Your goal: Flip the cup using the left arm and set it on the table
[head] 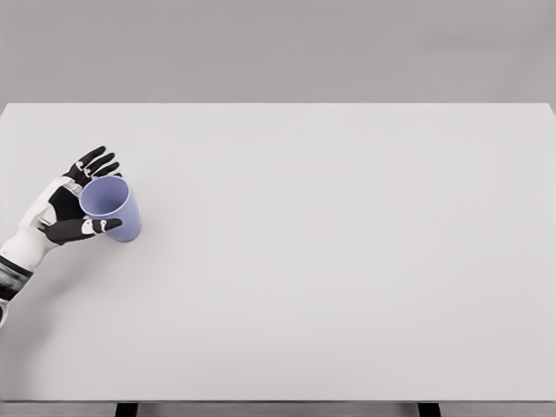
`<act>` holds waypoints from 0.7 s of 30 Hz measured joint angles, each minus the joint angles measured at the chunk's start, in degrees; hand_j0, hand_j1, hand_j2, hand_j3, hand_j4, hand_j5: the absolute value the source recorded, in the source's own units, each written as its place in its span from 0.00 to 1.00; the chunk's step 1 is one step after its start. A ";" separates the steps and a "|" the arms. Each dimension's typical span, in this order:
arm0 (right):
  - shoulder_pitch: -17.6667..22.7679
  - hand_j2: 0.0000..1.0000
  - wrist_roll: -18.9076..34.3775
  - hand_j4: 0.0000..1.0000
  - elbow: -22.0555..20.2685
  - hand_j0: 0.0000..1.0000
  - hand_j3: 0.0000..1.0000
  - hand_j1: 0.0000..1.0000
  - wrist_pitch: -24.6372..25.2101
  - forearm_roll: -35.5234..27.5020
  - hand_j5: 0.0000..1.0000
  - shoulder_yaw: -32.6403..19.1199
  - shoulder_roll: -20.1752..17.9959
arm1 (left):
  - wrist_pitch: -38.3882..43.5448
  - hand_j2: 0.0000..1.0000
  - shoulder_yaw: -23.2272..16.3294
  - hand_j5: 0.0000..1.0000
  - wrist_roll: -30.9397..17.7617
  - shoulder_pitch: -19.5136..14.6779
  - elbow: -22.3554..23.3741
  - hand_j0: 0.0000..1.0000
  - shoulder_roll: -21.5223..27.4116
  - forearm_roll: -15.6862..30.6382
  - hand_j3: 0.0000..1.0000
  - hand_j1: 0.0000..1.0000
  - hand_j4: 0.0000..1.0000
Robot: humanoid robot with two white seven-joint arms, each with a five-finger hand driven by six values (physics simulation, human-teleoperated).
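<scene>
A lavender-blue cup (114,207) is at the left side of the white table (330,243). It is tilted, with its open mouth facing up and toward the camera and its base down near the tabletop. My left hand (85,195) wraps it from the left: the thumb lies across the cup's front lower side and the fingers (94,163) reach up behind its rim. Whether the base touches the table I cannot tell. The right arm does not show.
The table's front edge runs along the bottom of the view, with two dark legs (127,408) below it. A plain grey wall stands behind the far edge.
</scene>
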 measured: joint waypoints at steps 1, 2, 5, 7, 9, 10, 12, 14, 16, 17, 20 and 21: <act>0.00 1.00 0.00 1.00 0.00 1.00 1.00 1.00 0.00 0.00 1.00 0.00 0.00 | 0.00 1.00 0.01 1.00 0.00 0.00 0.01 1.00 0.16 -0.01 1.00 1.00 1.00; 0.00 1.00 0.00 1.00 0.00 1.00 1.00 1.00 0.00 0.00 1.00 0.00 0.00 | 0.00 1.00 0.03 1.00 0.00 0.00 0.02 1.00 0.27 -0.02 1.00 1.00 1.00; 0.00 1.00 0.00 1.00 0.00 1.00 1.00 1.00 0.00 0.00 1.00 0.00 0.00 | 0.00 1.00 0.61 1.00 0.00 0.00 0.03 1.00 0.45 -0.03 1.00 1.00 1.00; 0.00 1.00 0.00 1.00 0.00 1.00 1.00 1.00 0.00 0.00 1.00 0.00 0.00 | 0.00 1.00 0.89 1.00 0.00 0.09 0.03 1.00 0.54 -0.03 1.00 1.00 1.00; 0.00 1.00 0.00 1.00 0.00 1.00 1.00 1.00 0.00 0.00 1.00 0.00 0.00 | -0.03 1.00 1.02 1.00 0.00 0.09 0.03 1.00 0.72 -0.03 1.00 1.00 1.00; 0.00 1.00 0.00 1.00 0.00 1.00 1.00 1.00 0.00 0.00 1.00 0.00 0.00 | -0.04 1.00 1.06 1.00 0.00 0.09 0.01 1.00 0.89 -0.03 1.00 1.00 1.00; 0.00 1.00 0.00 1.00 0.00 1.00 1.00 1.00 0.00 0.00 1.00 0.00 0.00 | -0.05 1.00 1.12 1.00 0.00 0.09 -0.01 1.00 1.14 -0.03 1.00 1.00 1.00; 0.00 1.00 0.00 1.00 0.00 1.00 1.00 1.00 0.00 0.00 1.00 0.00 0.00 | -0.05 1.00 1.14 1.00 0.00 0.09 0.00 1.00 1.38 -0.04 1.00 1.00 1.00; 0.00 1.00 0.00 1.00 0.00 1.00 1.00 1.00 0.00 0.00 1.00 0.00 0.00 | -0.07 1.00 1.18 1.00 0.00 0.09 -0.02 1.00 2.22 0.00 1.00 1.00 1.00; 0.00 1.00 0.00 1.00 0.00 1.00 1.00 1.00 0.00 0.00 1.00 0.00 0.00 | -0.07 1.00 1.22 1.00 0.00 0.00 -0.04 1.00 2.56 0.00 1.00 1.00 1.00; 0.00 1.00 0.00 1.00 0.00 1.00 1.00 1.00 0.00 0.00 1.00 0.00 0.00 | -0.08 1.00 1.56 1.00 0.00 0.00 -0.30 1.00 4.00 -0.02 1.00 1.00 1.00; 0.00 1.00 0.00 1.00 0.00 1.00 1.00 1.00 0.00 0.00 1.00 0.00 0.00 | -0.08 1.00 1.62 1.00 0.00 0.00 -0.47 1.00 4.59 -0.06 1.00 1.00 1.00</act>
